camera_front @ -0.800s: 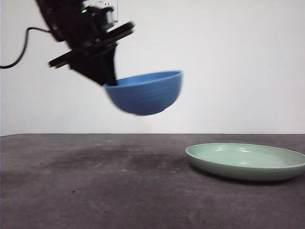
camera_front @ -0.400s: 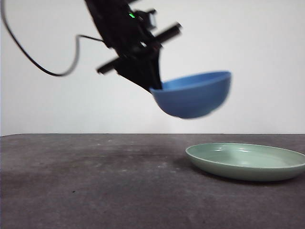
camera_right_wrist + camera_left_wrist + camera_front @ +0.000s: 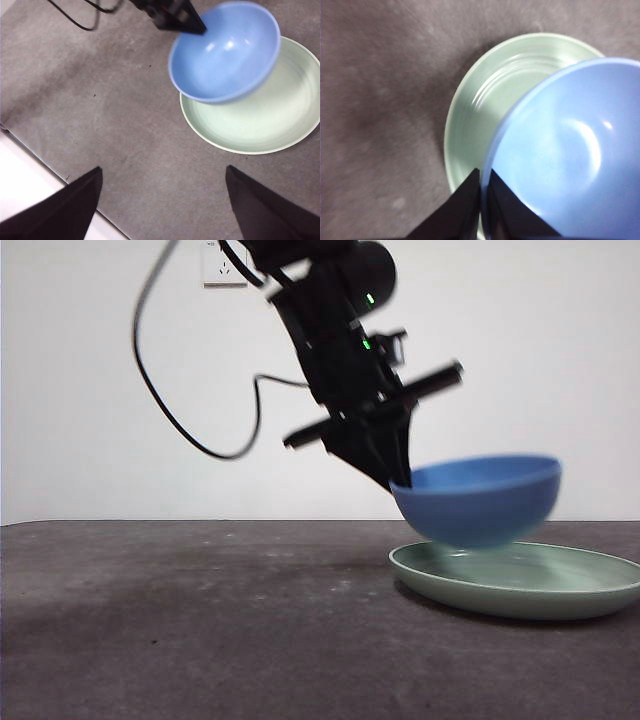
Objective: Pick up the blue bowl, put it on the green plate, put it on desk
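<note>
My left gripper [image 3: 395,480] is shut on the rim of the blue bowl [image 3: 480,500] and holds it just above the left part of the green plate [image 3: 520,585], slightly tilted. In the left wrist view the jaws pinch the blue bowl's rim [image 3: 495,150] with the green plate [image 3: 480,105] beneath it on the desk [image 3: 380,100]. The right wrist view shows the blue bowl [image 3: 225,50] over the green plate [image 3: 270,120], with the left gripper [image 3: 197,27] at its rim. My right gripper [image 3: 162,200] is open and empty, high above the desk [image 3: 125,125].
A black cable [image 3: 175,410] hangs from the left arm. The desk's edge [image 3: 45,165] runs next to a white floor strip in the right wrist view. A wall socket [image 3: 222,265] is on the white back wall.
The left gripper has carried the blue bowl to the right and downward, from mid-air left of the plate to just above the plate. The plate has not moved.
</note>
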Tool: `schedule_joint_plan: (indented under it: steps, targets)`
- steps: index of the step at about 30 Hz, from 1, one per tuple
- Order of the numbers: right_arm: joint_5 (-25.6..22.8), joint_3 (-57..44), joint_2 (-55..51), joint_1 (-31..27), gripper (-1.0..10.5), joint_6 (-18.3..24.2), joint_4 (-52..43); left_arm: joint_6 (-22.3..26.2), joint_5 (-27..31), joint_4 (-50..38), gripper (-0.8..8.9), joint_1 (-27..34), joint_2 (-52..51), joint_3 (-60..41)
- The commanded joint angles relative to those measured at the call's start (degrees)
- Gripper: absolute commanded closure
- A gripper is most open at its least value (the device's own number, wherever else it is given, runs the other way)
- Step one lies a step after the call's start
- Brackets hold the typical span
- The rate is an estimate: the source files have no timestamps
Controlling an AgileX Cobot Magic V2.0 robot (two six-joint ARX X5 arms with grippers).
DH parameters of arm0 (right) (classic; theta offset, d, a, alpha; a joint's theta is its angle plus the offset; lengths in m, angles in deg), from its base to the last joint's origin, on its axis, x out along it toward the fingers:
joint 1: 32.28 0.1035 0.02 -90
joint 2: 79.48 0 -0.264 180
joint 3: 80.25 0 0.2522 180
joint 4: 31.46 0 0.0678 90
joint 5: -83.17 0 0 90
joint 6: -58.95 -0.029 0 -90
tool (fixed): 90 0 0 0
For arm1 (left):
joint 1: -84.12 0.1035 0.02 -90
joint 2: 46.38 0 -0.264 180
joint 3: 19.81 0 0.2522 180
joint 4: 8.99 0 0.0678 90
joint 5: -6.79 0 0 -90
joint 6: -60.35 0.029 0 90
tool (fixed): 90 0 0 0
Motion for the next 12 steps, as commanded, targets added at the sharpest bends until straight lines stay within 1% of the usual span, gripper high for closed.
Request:
schedule_joint_plan:
  steps: [1, 5, 12]
  targets:
    - [0.0, 1.0, 0.2, 0.2, 5.5, -0.2, 0.0, -0.3, -0.1, 0.1, 7.98, -0.9, 3.7, 4.5]
    - [0.0, 1.0, 0.2, 0.2, 5.5, -0.2, 0.0, -0.3, 0.0, 0.3, 7.98, -1.4, 6.7, 7.2]
    - [0.0, 1.0, 0.3, 0.2, 5.5, -0.2, -0.1, -0.2, 0.0, 0.5, 7.99, -1.5, 8.5, 7.5]
